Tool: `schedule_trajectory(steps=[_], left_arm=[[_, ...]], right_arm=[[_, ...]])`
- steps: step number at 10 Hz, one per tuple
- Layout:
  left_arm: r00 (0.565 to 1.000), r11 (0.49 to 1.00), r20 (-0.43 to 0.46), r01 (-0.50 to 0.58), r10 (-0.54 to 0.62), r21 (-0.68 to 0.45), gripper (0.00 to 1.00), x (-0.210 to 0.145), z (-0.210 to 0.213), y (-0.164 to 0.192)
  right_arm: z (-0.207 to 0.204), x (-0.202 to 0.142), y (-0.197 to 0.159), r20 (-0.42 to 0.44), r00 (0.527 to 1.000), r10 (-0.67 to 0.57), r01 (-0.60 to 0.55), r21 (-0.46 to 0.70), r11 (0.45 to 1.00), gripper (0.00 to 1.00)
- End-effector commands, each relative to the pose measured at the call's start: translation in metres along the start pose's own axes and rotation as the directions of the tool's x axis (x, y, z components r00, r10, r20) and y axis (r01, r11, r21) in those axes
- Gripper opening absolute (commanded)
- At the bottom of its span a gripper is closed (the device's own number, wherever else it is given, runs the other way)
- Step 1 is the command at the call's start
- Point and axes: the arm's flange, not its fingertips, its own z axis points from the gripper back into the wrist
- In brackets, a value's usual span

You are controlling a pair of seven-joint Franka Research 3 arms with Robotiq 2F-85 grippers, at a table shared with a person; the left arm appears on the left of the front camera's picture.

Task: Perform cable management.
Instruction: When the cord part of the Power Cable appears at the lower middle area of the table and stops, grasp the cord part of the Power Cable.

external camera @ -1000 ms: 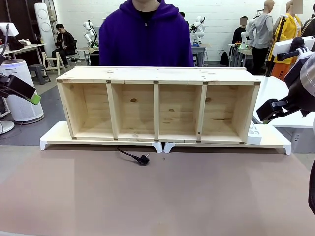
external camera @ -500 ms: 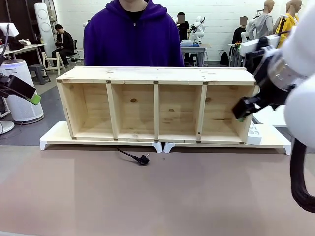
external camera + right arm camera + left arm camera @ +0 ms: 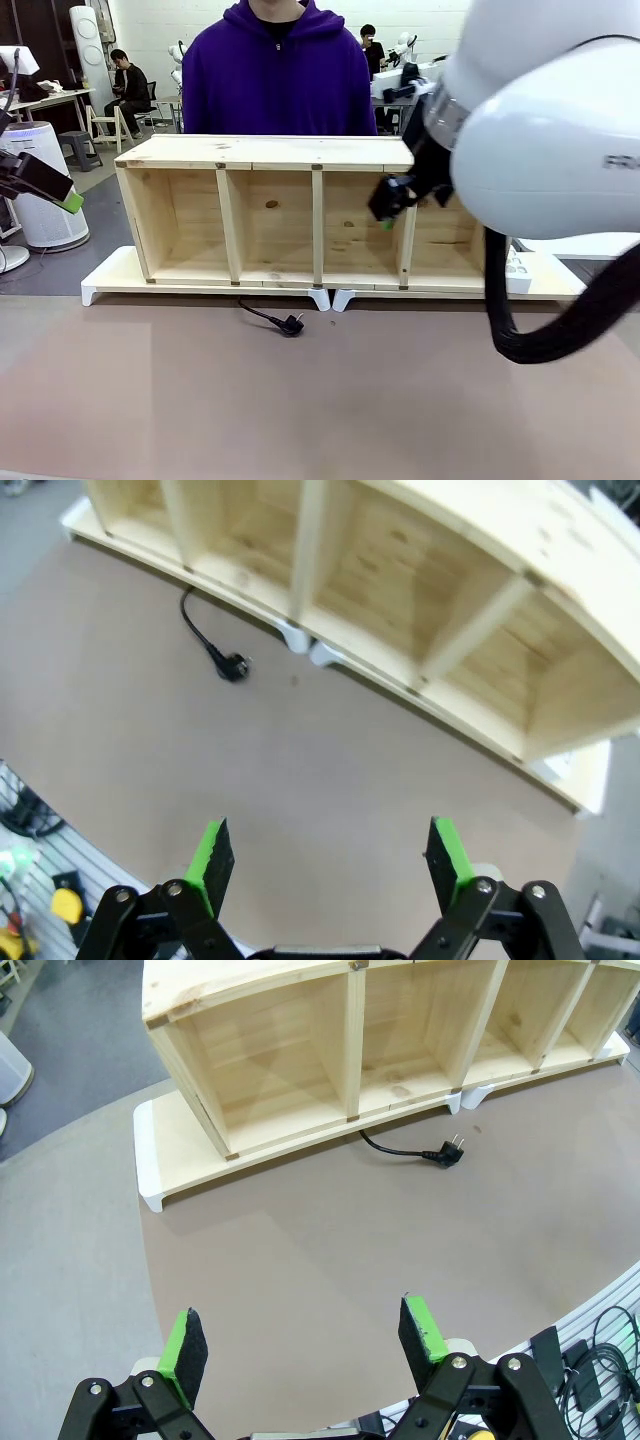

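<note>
Cable (image 3: pixel 266 316) just beside shelf (image 3: pixel 300 152) edge

Ahead of the left gripper (image 3: pixel 300 1318), past a stretch of brown table (image 3: pixel 300 1250), a wooden shelf (image 3: pixel 300 1050) with four open compartments stands on two white stands (image 3: pixel 160 1145) that meet end to end. From the right gripper (image 3: pixel 328 832) the shelf also lies ahead, slanting across. Beyond the shelf stands a person in a purple hoodie (image 3: pixel 280 80). A white air purifier (image 3: pixel 40 215) stands on the floor beyond the left gripper.
</note>
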Motion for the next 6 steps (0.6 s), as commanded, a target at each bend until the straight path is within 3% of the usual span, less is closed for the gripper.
schedule_trajectory(steps=[1, 6], left_arm=[[1.0, 1.0, 0.008, -0.008, 0.008, 0.001, 1.0, 0.002, -0.001, 0.0], [1.0, 1.0, 0.008, -0.008, 0.008, 0.001, 1.0, 0.002, -0.001, 0.0]], right_arm=[[-0.026, 0.02, 0.015, 0.095, 0.995, 0.031, -0.033, 0.016, 0.999, 1.0], [-0.072, 0.042, 0.049, -0.019, 0.99, 0.143, -0.142, 0.029, 0.989, 1.0]])
